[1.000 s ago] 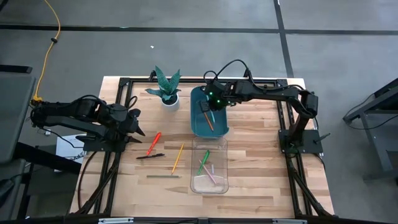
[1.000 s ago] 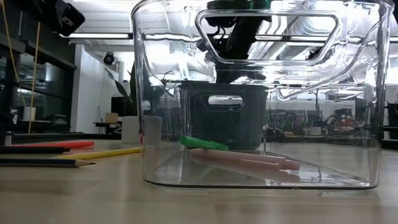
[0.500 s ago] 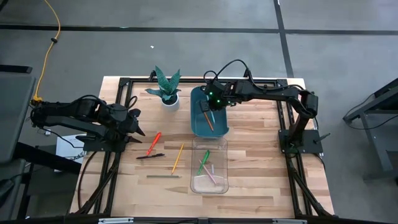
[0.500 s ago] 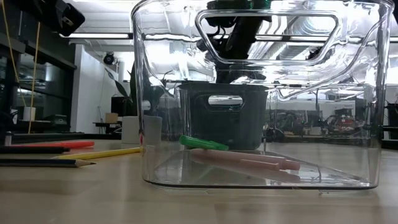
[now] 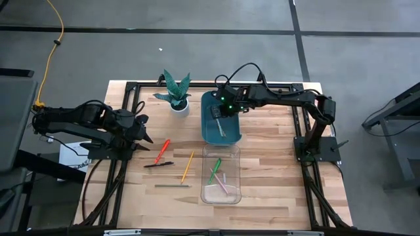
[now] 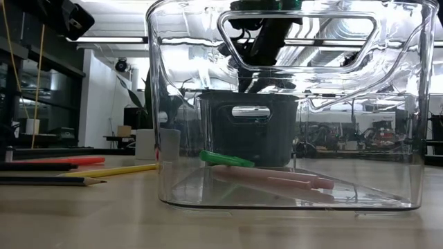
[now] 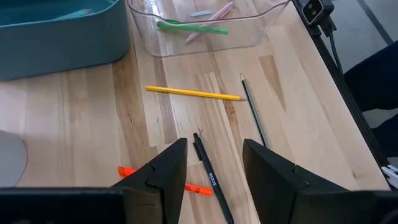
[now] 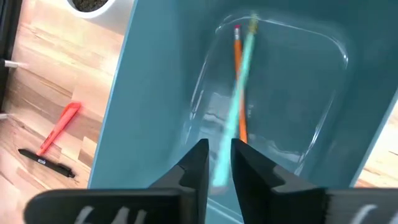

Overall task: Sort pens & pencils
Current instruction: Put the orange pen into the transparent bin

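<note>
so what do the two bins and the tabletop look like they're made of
Clear bin: likely glossy transparent plastic, since the pens inside show through it. Teal bin: probably opaque, smooth plastic with a soft sheen. Tabletop: looks like pale wood, with visible plank seams and grain.

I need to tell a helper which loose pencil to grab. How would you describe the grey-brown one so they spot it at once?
Start at the clear bin on the table's front half. Left of it four sticks lie loose on the wood; the grey-brown pencil is the one nearest the front edge. It is dull and lies level in the high view, unlike the slanted yellow pencil, black pen and red pen.
</note>
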You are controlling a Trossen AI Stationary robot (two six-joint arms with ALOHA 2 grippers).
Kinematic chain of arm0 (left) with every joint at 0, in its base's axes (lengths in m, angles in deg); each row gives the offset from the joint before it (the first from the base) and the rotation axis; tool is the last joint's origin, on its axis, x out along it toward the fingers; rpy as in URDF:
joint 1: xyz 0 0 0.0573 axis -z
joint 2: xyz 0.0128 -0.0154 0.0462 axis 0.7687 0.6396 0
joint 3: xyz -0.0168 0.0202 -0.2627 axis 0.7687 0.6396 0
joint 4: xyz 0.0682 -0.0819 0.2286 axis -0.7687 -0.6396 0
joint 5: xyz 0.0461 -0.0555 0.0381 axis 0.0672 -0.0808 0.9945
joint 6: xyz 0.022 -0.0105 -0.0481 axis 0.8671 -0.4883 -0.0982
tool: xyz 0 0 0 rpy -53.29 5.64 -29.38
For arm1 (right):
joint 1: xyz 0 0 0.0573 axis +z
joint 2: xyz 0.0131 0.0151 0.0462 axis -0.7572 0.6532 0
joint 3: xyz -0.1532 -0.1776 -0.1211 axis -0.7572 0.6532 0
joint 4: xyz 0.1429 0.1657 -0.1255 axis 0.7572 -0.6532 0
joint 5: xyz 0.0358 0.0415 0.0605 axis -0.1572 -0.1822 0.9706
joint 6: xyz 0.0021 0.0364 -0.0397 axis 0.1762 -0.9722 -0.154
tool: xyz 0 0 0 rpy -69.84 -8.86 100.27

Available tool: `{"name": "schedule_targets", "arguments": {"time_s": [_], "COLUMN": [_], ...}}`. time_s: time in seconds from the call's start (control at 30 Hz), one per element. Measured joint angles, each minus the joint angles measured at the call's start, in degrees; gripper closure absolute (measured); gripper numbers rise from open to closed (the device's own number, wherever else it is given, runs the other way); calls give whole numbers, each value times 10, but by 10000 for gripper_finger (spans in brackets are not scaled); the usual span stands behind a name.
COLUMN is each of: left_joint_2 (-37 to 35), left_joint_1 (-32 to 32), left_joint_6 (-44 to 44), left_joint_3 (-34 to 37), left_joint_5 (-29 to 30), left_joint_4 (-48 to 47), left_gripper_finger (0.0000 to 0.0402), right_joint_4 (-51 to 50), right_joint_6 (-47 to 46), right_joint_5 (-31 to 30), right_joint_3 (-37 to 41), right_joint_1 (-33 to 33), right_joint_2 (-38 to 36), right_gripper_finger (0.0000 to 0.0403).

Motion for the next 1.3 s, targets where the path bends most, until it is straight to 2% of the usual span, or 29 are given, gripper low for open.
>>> {"name": "schedule_targets", "arguments": {"time_s": [0.2, 0.37, 0.5, 0.7, 0.87, 1.0, 1.17, 1.3], "left_joint_2": [0, 0, 0, 0, -1, 0, 3, 5], "left_joint_1": [0, 0, 0, 0, 0, 0, 0, 0], "left_joint_6": [2, 20, 22, 13, -4, -39, -80, -107], "left_joint_3": [0, -8, -39, -125, -207, -245, -246, -212], "left_joint_5": [0, 0, 0, 1, 30, 32, 32, 12], "left_joint_4": [0, 2, 4, -22, -100, -161, -223, -242], "left_gripper_finger": [257, 257, 257, 257, 257, 257, 257, 257], "right_joint_4": [4, 56, 121, 128, 122, 120, 115, 98], "right_joint_6": [8, 20, 42, 102, 158, 191, 196, 192], "right_joint_5": [-1, 2, 15, 25, 25, 25, 7, -29], "right_joint_3": [0, -1, -18, -100, -179, -220, -238, -238], "right_joint_1": [0, 0, 4, 28, 73, 124, 184, 223], "right_joint_2": [0, 0, 0, -1, -2, -2, -2, -1], "right_gripper_finger": [339, 338, 338, 338, 338, 338, 338, 338]}}
